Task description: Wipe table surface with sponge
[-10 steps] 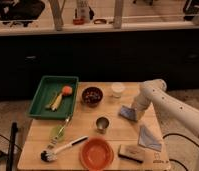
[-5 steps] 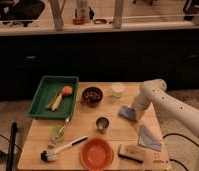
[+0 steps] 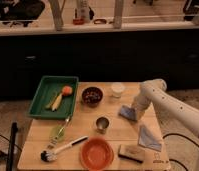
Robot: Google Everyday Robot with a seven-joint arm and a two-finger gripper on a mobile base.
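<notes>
The light tan wooden table surface (image 3: 118, 135) fills the lower middle of the camera view. My white arm reaches in from the right, and my gripper (image 3: 129, 113) is low over the table's right half, just below the white cup. A small bluish pad (image 3: 125, 113), which looks like the sponge, lies at the gripper's tip on the table. Whether it is held cannot be told. A tan and dark block (image 3: 131, 153), possibly another sponge, lies near the front edge.
A green tray (image 3: 39, 100) with a yellow banana-like item and an orange item is at the back left. A dark bowl (image 3: 92, 95), white cup (image 3: 117, 89), metal cup (image 3: 102, 123), orange plate (image 3: 96, 153), dish brush (image 3: 63, 149), green utensil (image 3: 58, 131) and blue cloth (image 3: 149, 138) lie around.
</notes>
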